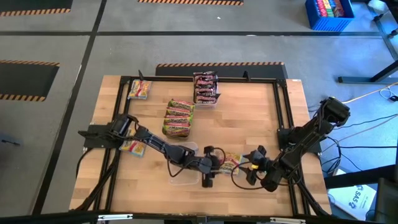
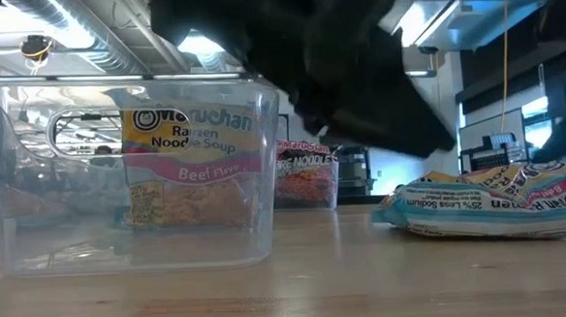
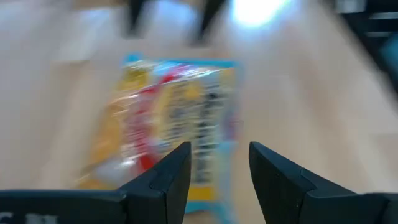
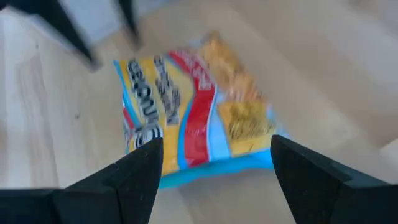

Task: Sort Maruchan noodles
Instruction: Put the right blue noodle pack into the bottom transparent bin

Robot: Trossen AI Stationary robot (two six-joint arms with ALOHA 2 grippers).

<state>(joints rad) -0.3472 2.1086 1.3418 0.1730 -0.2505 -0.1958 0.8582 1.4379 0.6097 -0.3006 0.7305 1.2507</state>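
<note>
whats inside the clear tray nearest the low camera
Nothing; the noodle packet marked beef flavor stands upright behind the clear tray. The tray looks bare; the packet's back side is hidden.

You see a yellow noodle packet with a red band and light blue edge. The stack is green and orange, the other stack dark brown-red, the worktop pale wood.

Grey floor with hazard-striped tape lay around; a blue crate stood beyond the surface's far right corner.
</note>
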